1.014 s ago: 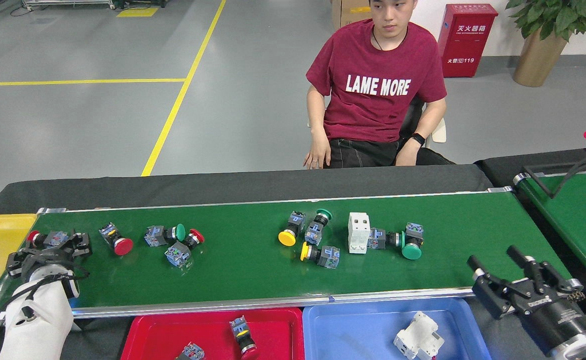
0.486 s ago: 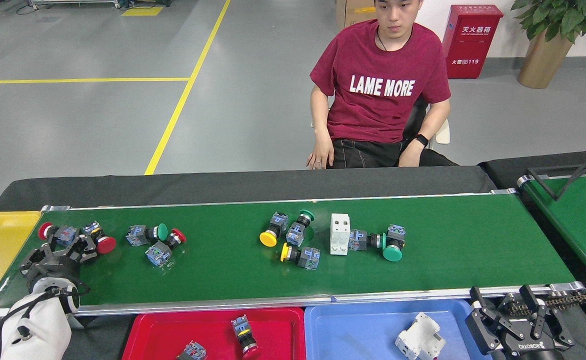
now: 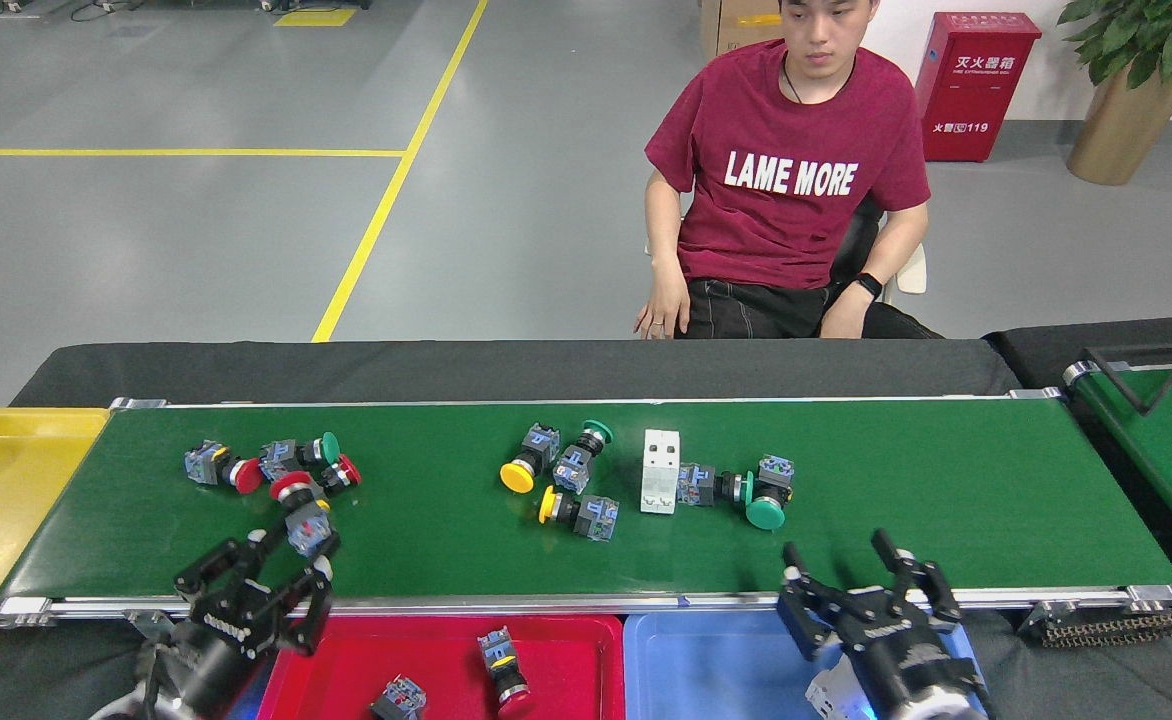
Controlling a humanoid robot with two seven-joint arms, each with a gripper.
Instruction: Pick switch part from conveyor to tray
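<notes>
Carrying a red-capped switch part pinched at the tips of the left end effector, lower left of the frame, just above the conveyor, the next move is lowering it into the red tray; the right end effector hangs spread and empty.

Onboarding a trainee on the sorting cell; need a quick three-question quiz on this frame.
1. True or false: the red tray holds no parts.
2. How many yellow-capped switches lie on the conveyor?
3. What is in the left hand? A: a red-capped switch. B: a white part. C: nothing.

Key: 1 false, two switches lie in it. 2 two. 3 A.
</notes>
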